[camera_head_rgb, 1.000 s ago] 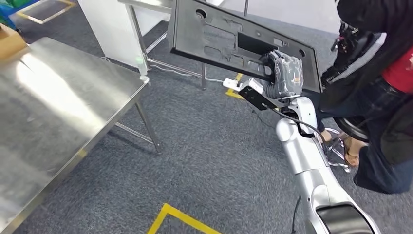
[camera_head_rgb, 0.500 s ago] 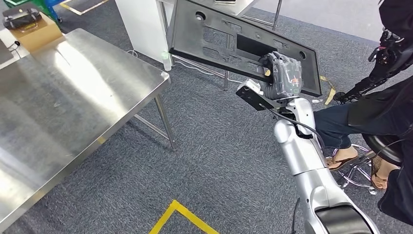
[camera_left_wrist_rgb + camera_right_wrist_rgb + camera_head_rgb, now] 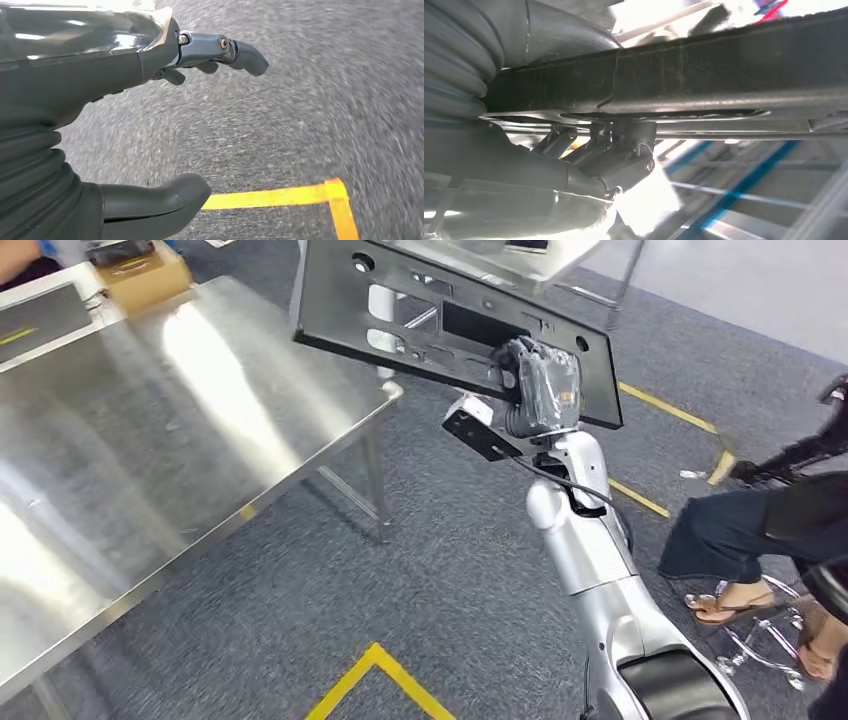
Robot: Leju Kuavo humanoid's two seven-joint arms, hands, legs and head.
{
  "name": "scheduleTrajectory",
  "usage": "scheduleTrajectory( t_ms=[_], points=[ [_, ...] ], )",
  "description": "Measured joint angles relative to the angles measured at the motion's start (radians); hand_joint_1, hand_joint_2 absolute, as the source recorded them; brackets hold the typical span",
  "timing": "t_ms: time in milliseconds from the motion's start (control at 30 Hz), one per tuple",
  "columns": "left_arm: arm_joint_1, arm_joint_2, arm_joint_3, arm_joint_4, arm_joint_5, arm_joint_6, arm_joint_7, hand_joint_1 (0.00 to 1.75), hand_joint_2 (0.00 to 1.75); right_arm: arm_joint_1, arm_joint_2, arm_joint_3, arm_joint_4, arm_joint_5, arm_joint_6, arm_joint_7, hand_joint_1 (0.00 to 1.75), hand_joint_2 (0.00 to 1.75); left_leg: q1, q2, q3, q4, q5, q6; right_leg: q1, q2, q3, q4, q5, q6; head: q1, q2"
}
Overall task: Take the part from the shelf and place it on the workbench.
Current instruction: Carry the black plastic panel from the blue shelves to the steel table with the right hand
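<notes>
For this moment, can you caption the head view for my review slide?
Right hand holds the long black part raised beside the steel workbench; a seated person's legs show nearby.

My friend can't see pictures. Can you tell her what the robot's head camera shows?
The robot's right hand holds a big flat black part up in the air, beside a shiny metal workbench. Below is grey carpet with yellow tape lines, and a seated person's legs show at the right.
</notes>
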Motion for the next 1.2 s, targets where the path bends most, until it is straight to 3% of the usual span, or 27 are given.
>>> scheduleTrajectory(
  t_ms=[100,167,200,267,300,367,433,500,567,633,667,700,733,800,867,933,1000,1067,1133,1167,1200],
  points=[
    [-0.010,-0.003,0.008,0.000,0.009,0.011,0.006,0.00,1.75,-0.016,0.022,0.011,0.015,0.008,0.000,0.006,1.75,1.75,0.002,-0.041,0.009,-0.010,0.006,0.005,0.000,0.056,-0.096,0.188,-0.071,-0.014,0.000,0.000],
    [-0.012,-0.006,0.018,0.000,0.020,0.024,0.011,0.00,1.75,-0.019,0.038,0.017,0.029,0.014,0.004,0.010,1.75,1.75,0.002,-0.070,0.009,-0.009,0.005,0.006,0.002,0.062,-0.140,0.256,-0.082,-0.010,0.001,0.000],
    [-0.011,-0.007,0.023,0.000,0.026,0.032,0.014,0.00,1.75,-0.021,0.048,0.022,0.035,0.018,0.006,0.010,1.75,1.75,0.001,-0.084,0.010,-0.008,0.004,0.005,0.002,0.064,-0.136,0.233,-0.064,-0.004,0.001,0.000],
    [-0.010,-0.013,0.036,0.000,0.041,0.055,0.017,0.00,1.75,-0.035,0.075,0.032,0.047,0.025,0.012,0.010,1.75,1.75,0.002,-0.108,0.007,-0.001,0.000,-0.002,-0.002,0.084,-0.082,0.098,0.002,0.012,0.001,0.000],
    [-0.011,-0.016,0.044,0.000,0.048,0.069,0.018,0.00,1.75,-0.046,0.092,0.039,0.054,0.028,0.015,0.009,1.75,1.75,0.001,-0.117,0.003,0.007,-0.005,-0.007,-0.005,0.096,-0.054,0.034,0.028,0.014,0.000,0.000],
    [-0.011,-0.024,0.061,0.000,0.059,0.096,0.017,0.00,1.75,-0.062,0.120,0.050,0.068,0.029,0.022,0.005,1.75,1.75,0.001,-0.131,-0.006,0.019,-0.012,-0.018,-0.006,0.110,-0.027,-0.027,0.047,0.006,-0.001,0.000],
    [-0.009,-0.033,0.073,0.000,0.065,0.111,0.013,0.00,1.75,-0.071,0.138,0.058,0.082,0.025,0.027,-0.004,1.75,1.75,0.006,-0.139,-0.011,0.022,-0.014,-0.026,-0.004,0.094,-0.024,-0.027,0.045,-0.008,-0.001,0.000],
    [-0.005,-0.041,0.080,0.000,0.069,0.118,0.008,0.00,1.75,-0.083,0.147,0.060,0.094,0.018,0.030,-0.013,1.75,1.75,0.006,-0.107,-0.026,0.052,-0.034,-0.036,-0.008,0.079,-0.021,-0.029,0.044,-0.022,-0.003,0.000],
    [-0.005,-0.044,0.086,0.001,0.070,0.120,0.003,0.00,1.75,-0.095,0.150,0.060,0.105,0.011,0.034,-0.020,1.75,1.75,0.006,-0.058,-0.078,0.157,-0.086,-0.045,-0.008,0.066,-0.017,-0.030,0.042,-0.032,-0.006,0.000],
    [-0.005,-0.046,0.091,0.001,0.069,0.114,-0.004,0.00,1.75,-0.102,0.149,0.059,0.119,0.002,0.039,-0.027,1.75,1.75,0.010,-0.040,-0.147,0.283,-0.131,-0.050,-0.004,0.050,-0.014,-0.029,0.038,-0.037,-0.007,0.000],
    [-0.005,-0.047,0.092,0.001,0.067,0.107,-0.009,0.00,1.75,-0.104,0.146,0.059,0.128,-0.005,0.042,-0.031,1.75,1.75,0.011,-0.038,-0.167,0.310,-0.131,-0.050,-0.002,0.042,-0.012,-0.029,0.036,-0.039,-0.007,0.000],
    [-0.004,-0.048,0.093,0.001,0.063,0.099,-0.013,0.00,1.75,-0.104,0.141,0.058,0.135,-0.013,0.043,-0.037,1.75,1.75,0.012,-0.036,-0.165,0.296,-0.111,-0.047,-0.001,0.034,-0.009,-0.029,0.033,-0.040,-0.007,0.000],
    [-0.003,-0.047,0.093,0.001,0.058,0.089,-0.016,0.00,1.75,-0.104,0.133,0.055,0.140,-0.022,0.044,-0.044,1.75,1.75,0.011,-0.031,-0.143,0.245,-0.077,-0.042,0.002,0.025,-0.005,-0.030,0.030,-0.040,-0.007,0.000],
    [-0.003,-0.044,0.093,0.000,0.048,0.071,-0.020,0.00,1.75,-0.102,0.112,0.048,0.142,-0.036,0.044,-0.054,1.75,1.75,0.002,0.004,-0.070,0.105,-0.015,-0.023,0.007,0.008,0.005,-0.031,0.023,-0.037,-0.007,0.000],
    [-0.004,-0.041,0.093,0.000,0.040,0.061,-0.021,0.00,1.75,-0.095,0.089,0.041,0.137,-0.045,0.045,-0.059,1.75,1.75,-0.010,0.029,-0.033,0.034,0.001,-0.009,0.011,-0.008,0.011,-0.032,0.016,-0.030,-0.006,0.000],
    [-0.003,-0.040,0.093,0.000,0.036,0.057,-0.022,0.00,1.75,-0.083,0.073,0.036,0.130,-0.048,0.049,-0.061,1.75,1.75,-0.015,0.015,-0.030,0.025,-0.002,-0.002,0.014,-0.023,0.018,-0.037,0.012,-0.021,-0.006,0.000],
    [-0.002,-0.040,0.093,0.000,0.035,0.053,-0.023,0.00,1.75,-0.072,0.062,0.035,0.120,-0.046,0.054,-0.059,1.75,1.75,-0.009,-0.002,-0.014,0.007,0.006,0.006,0.015,-0.010,0.014,-0.021,0.000,-0.014,-0.006,0.000],
    [-0.003,-0.041,0.093,0.000,0.030,0.047,-0.026,0.00,1.75,-0.067,0.048,0.033,0.112,-0.043,0.062,-0.054,1.75,1.75,-0.002,-0.020,0.000,-0.008,0.013,0.013,0.013,0.034,-0.031,0.072,-0.039,-0.015,-0.004,0.000],
    [-0.007,-0.043,0.092,0.000,0.023,0.040,-0.031,0.00,1.75,-0.058,0.032,0.029,0.109,-0.043,0.072,-0.046,1.75,1.75,-0.001,-0.045,0.001,-0.009,0.013,0.016,0.010,0.061,-0.102,0.203,-0.082,-0.016,-0.003,0.000],
    [-0.007,-0.044,0.091,0.000,0.019,0.036,-0.034,0.00,1.75,-0.052,0.024,0.026,0.109,-0.043,0.076,-0.043,1.75,1.75,-0.001,-0.059,0.001,-0.009,0.012,0.016,0.008,0.063,-0.126,0.237,-0.088,-0.012,-0.003,0.000],
    [-0.006,-0.045,0.090,0.000,0.016,0.031,-0.038,0.00,1.75,-0.046,0.016,0.024,0.108,-0.043,0.079,-0.041,1.75,1.75,-0.001,-0.074,0.002,-0.008,0.012,0.016,0.006,0.064,-0.130,0.231,-0.076,-0.003,-0.002,0.000]
  ],
)
